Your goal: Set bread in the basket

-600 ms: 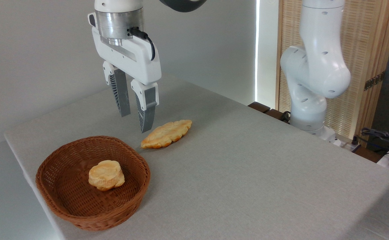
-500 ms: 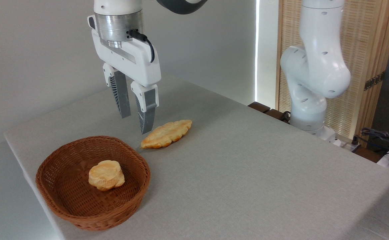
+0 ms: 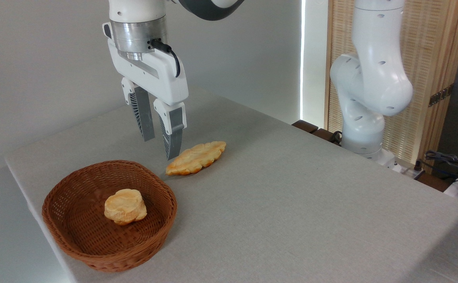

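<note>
Half a second on, gripper (image 3: 159,144) has dipped slightly, fingers parted and empty, just left of bread (image 3: 196,157); basket (image 3: 76,239) still awaits it.

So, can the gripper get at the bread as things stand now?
Probably yes. The gripper hangs open just left of the bread, which lies alone on the table. Nothing lies between them; the basket sits apart, nearer the camera.

small round bun (image 3: 125,206), grey table (image 3: 292,204)
</note>
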Robot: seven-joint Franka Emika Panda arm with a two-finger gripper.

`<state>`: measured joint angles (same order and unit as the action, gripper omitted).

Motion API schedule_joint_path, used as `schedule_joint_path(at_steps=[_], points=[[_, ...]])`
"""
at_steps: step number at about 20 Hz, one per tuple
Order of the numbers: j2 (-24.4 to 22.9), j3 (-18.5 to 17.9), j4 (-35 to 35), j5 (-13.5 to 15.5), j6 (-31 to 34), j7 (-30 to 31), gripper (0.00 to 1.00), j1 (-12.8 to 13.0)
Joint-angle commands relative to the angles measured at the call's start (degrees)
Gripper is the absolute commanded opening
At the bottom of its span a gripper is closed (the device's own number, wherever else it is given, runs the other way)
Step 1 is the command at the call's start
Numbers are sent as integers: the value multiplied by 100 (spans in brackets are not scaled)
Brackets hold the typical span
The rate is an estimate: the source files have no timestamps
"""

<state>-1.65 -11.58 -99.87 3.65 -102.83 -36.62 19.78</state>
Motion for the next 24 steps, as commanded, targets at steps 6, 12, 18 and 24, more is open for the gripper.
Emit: schedule_joint_path(at_steps=[6,12,18,24], points=[[147,7,82,4,141,59,100,70],[402,50,21,-5,53,15,100,140],[358,445,-761,83,-176,85,100,307],[323,841,-1280,513,-176,129,100,334]])
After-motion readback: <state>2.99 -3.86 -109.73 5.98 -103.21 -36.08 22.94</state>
